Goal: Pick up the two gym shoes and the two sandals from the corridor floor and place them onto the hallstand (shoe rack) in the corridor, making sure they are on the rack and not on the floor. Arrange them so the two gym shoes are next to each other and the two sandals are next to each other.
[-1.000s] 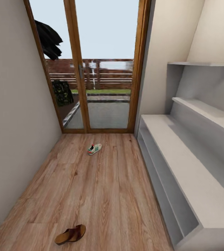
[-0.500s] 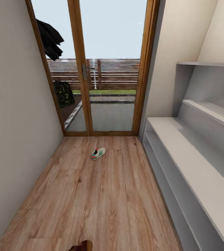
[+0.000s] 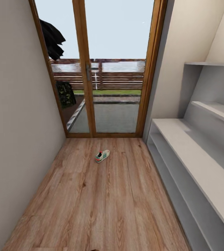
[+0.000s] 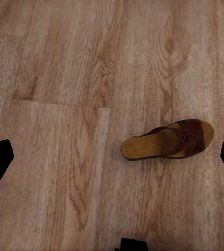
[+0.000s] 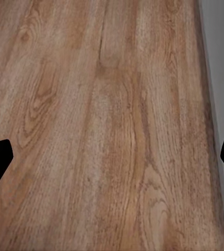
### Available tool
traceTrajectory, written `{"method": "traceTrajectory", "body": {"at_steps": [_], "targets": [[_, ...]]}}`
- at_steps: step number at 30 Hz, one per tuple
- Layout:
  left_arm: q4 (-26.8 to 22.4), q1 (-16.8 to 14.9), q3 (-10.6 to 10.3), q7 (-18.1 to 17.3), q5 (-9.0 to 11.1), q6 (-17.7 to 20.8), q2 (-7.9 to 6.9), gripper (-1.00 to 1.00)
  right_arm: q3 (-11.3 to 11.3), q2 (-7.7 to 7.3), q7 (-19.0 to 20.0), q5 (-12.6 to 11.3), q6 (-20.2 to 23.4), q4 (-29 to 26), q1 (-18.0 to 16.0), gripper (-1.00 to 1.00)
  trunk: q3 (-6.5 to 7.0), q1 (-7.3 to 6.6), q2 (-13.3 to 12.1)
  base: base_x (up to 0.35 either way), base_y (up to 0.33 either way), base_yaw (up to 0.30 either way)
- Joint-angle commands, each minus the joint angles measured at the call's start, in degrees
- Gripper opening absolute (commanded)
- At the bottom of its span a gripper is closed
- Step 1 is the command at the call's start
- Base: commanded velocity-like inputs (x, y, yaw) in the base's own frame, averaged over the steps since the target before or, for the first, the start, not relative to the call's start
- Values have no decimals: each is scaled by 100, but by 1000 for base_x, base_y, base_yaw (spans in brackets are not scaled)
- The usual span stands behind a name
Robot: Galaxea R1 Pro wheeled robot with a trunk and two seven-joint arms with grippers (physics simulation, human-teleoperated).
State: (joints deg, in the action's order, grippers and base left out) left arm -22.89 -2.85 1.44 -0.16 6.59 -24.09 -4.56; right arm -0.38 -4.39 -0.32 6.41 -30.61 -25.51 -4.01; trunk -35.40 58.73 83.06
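The left claw (image 4: 112, 157) is spread wide, grasping nothing, above the corridor floor (image 4: 54, 78), with one sandal (image 4: 169, 139) lying flat between its fingertips. The right claw (image 5: 112, 157) is likewise released over bare planks. In the head view, a gym shoe (image 3: 102, 156) lies mid-frame before the glass door (image 3: 115, 69); the hallstand (image 3: 195, 157) fills the right.

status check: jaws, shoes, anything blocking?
Both grippers open, empty, above the floor. One gym shoe on the planks near the glass door; one sandal below the left gripper. Hallstand bare. Nothing blocking.
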Motion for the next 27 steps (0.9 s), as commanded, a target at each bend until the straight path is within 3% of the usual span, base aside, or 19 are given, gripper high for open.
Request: {"method": "traceTrajectory", "body": {"at_steps": [1, 16, 27], "targets": [[4, -3, -12, -2, 44, -17, -1, 100, -5, -1, -3, 37, -15, 3, -3, 100, -5, 0, 2, 15, 26, 0], [4, 3, -12, -2, 44, -17, -1, 100, -5, -1, -3, 37, -15, 3, -3, 100, -5, 0, 2, 4, 17, 0], [4, 4, -12, -2, 44, -17, -1, 100, 2, -1, -3, 44, -15, 3, -3, 100, -5, 0, 2, 35, 238, 0]]}}
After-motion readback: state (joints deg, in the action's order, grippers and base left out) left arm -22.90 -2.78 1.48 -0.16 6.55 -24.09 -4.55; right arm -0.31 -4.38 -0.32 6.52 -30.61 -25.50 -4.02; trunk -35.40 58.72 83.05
